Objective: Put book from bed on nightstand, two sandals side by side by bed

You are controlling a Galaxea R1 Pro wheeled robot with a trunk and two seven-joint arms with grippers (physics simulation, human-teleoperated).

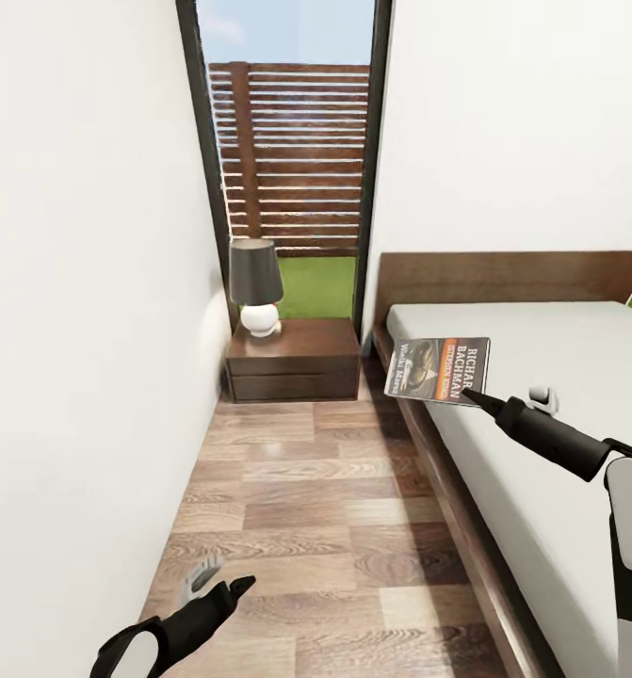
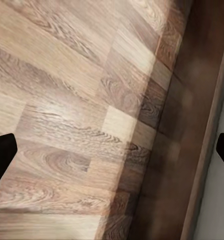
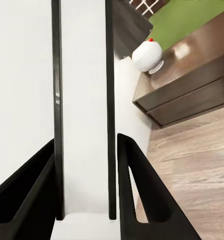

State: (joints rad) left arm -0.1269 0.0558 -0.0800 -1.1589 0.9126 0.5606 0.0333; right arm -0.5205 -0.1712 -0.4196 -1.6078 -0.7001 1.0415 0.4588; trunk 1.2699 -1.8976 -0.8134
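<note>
- The bedroom's white walls (image 1: 80, 282) fill the left side and the upper right of the head view; between them stands one tall dark-framed window (image 1: 292, 160), showing a slatted fence and grass.
- The wood-plank floor (image 1: 316, 527) runs down the lower centre of the head view. The left wrist view shows the same planks close up, with the dark bed frame along that picture's right edge.
- One bed (image 1: 542, 395) fills the right of the head view: grey mattress, dark brown frame and headboard.
- One nightstand (image 1: 295, 361) sits in the centre of the head view under the window, just left of the bed's head. The right wrist view adds its drawer front and glossy top.
- One lamp (image 1: 256, 284), dark shade on a round white base, stands on the nightstand's left part.
- The right gripper (image 1: 474, 397) is at centre right of the head view, jaws clamped on the lower edge of the book.
- One book (image 1: 438, 368) is held lifted over the bed's left edge, cover facing the camera. In the right wrist view it appears edge-on between the two dark fingers (image 3: 137, 190), as a pale band with dark borders.
- The left gripper (image 1: 223, 586) hangs low over the floor at lower left; its jaws look apart, though the fingertips show only at the left wrist view's edges.
</note>
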